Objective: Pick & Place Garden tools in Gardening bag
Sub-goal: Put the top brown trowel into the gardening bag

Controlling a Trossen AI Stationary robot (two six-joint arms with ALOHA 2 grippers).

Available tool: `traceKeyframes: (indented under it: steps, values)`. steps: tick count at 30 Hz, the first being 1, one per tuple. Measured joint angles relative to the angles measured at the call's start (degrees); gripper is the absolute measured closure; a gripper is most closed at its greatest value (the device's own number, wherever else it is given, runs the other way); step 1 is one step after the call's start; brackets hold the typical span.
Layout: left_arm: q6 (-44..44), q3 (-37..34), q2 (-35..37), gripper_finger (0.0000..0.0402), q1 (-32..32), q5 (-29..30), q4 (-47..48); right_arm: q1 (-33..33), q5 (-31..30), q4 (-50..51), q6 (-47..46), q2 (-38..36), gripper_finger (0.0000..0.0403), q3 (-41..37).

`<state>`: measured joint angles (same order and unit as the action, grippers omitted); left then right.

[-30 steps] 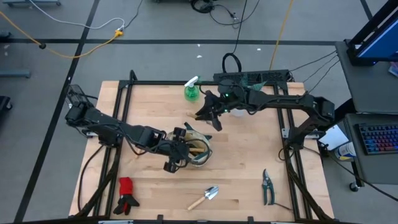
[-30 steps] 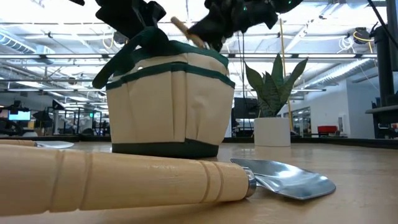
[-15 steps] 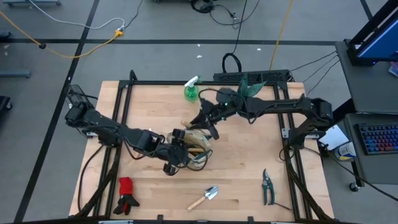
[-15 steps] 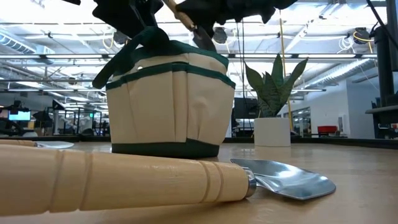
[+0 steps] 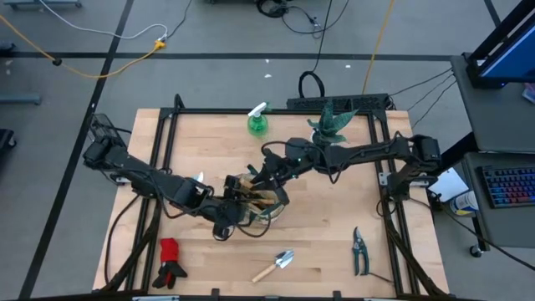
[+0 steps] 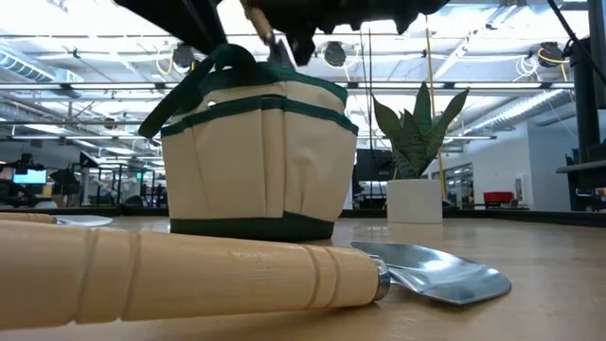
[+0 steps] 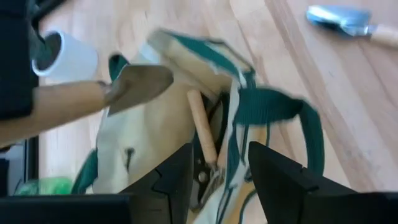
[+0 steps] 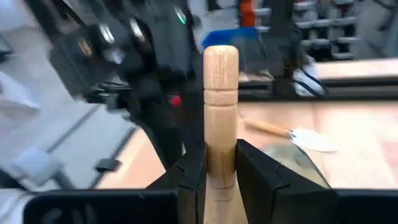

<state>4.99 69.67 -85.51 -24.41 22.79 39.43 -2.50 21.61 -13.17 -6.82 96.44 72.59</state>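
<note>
The beige gardening bag (image 5: 269, 203) (image 6: 256, 161) with green trim stands on the table's middle, with several wooden-handled tools in it. Just above its mouth my right gripper (image 5: 266, 178) (image 8: 221, 163) is shut on a wooden-handled tool (image 6: 273, 40) whose metal blade (image 7: 140, 84) points down at the bag. My left gripper (image 5: 231, 216) (image 7: 221, 158) stands open at the bag's near left rim. Its fingers are on either side of the green rim and strap (image 7: 235, 140). A tool handle (image 7: 202, 134) inside the bag shows between them. My right gripper pinches the tool's wooden handle (image 8: 221, 140) between its two fingers, below the handle's free end (image 8: 221, 59). The fingers come in about level from the table's right side and lie across the handle. The tool stands nearly upright, free end up, lifted clear. My left gripper: whether its fingers touch the bag's rim, I cannot tell.
A trowel (image 5: 276, 265) (image 6: 189, 275) lies near the front edge. Red-and-black gloves (image 5: 170, 263) lie at the front left and pruning shears (image 5: 359, 251) at the front right. A green spray bottle (image 5: 257, 122) and a potted plant (image 5: 332, 124) (image 6: 415, 152) stand at the back.
My right gripper has carried the tool from beside the plant toward the table's near left, down to the bag's mouth. The tool has tipped more upright, its metal end now lower. My left gripper has shifted a little toward the near left along the bag's rim.
</note>
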Motion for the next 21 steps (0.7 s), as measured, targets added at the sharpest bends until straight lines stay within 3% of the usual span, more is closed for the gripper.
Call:
traceKeyframes:
  steps: [4,11,21]
  values:
    - [-1.2,0.3,1.7,0.0240,-0.7,0.3,1.1,0.2,-4.1,-2.1,-2.3,0.3,0.0344,-3.8]
    - [-3.8,0.0,3.0,0.0240,-1.5,0.2,6.6,-0.6,-3.7,-4.6,-6.9,0.1,0.0344,-9.6]
    - [-5.2,0.1,3.2,0.0240,-1.1,0.8,7.4,-2.6,-0.8,-5.7,-12.3,0.1,0.0344,-13.5]
